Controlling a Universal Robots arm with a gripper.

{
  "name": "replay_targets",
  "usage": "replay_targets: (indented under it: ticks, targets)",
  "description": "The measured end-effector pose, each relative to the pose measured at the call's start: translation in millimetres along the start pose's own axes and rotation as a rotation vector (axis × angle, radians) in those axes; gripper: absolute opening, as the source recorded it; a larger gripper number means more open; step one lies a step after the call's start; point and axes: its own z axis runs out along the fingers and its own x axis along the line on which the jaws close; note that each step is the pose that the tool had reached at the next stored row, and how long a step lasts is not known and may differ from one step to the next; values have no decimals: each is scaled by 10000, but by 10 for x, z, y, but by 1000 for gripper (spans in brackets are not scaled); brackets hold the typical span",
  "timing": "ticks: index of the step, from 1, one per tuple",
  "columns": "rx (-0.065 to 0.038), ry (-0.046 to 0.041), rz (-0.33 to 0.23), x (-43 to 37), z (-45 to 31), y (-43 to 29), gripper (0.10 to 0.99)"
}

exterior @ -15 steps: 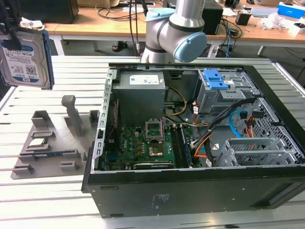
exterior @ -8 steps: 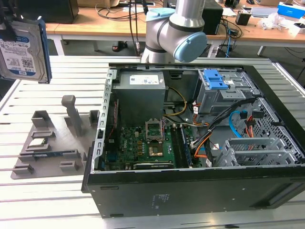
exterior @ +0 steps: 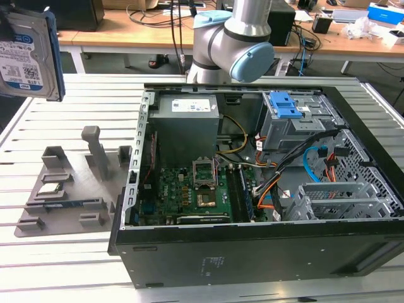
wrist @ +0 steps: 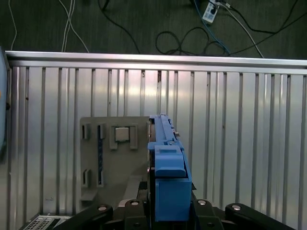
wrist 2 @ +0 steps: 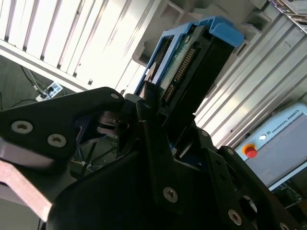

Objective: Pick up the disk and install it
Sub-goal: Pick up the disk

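Nearest in the exterior view, an open computer case (exterior: 252,259) lies on the slatted desk (exterior: 57,271), with its motherboard (exterior: 189,189) and orange cables (exterior: 270,189) exposed. At nine o'clock from it a grey fixture tray (exterior: 38,222) holds a processor chip (exterior: 50,188) (small, square). Farther back the arm (exterior: 233,44) rises at twelve o'clock. The disk (exterior: 25,50) hangs at ten o'clock, well above the desk. In both wrist views the hand (wrist 2: 177,129) (wrist: 169,211) is pinching it edge-on.
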Motion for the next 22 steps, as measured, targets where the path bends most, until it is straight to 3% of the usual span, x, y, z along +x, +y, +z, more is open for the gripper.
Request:
replay_targets:
  ticks: [5, 15, 18, 22]
  targets:
    - [-1, 0, 0, 0, -147, 1, 365]
    - [-2, -1, -1, 0, -368, 4, 365]
    - [-1, -2, 0, 1, -478, 5, 365]
    - [-1, -7, -1, 1, -541, 5, 365]
